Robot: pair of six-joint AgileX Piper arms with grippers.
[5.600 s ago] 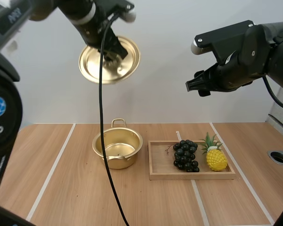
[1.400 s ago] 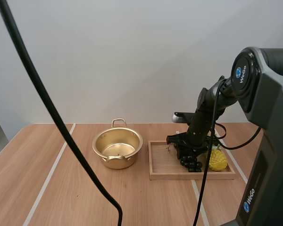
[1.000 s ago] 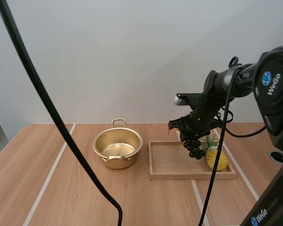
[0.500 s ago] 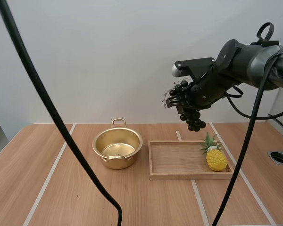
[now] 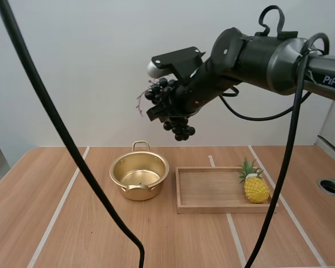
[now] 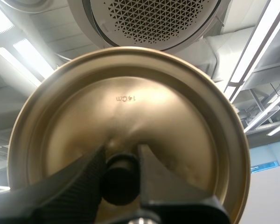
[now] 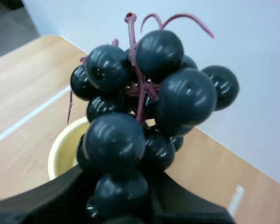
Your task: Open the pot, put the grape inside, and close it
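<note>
Hidden: my right gripper (image 5: pixel 165 111) has its tips buried in the grapes (image 7: pixel 172 100).
Right arm: stretched high above the pot (image 5: pixel 139 174), pinching the bunch.
Left gripper (image 6: pixel 120 179): fingers clamp the lid (image 6: pixel 130 102) knob.

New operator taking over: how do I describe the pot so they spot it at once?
Start at the wooden table; near its middle lies a shallow wooden tray with a yellow pineapple at its right end. Just left of the tray stands the pot: round, shiny gold, lidless, the only metal thing on the table.
</note>
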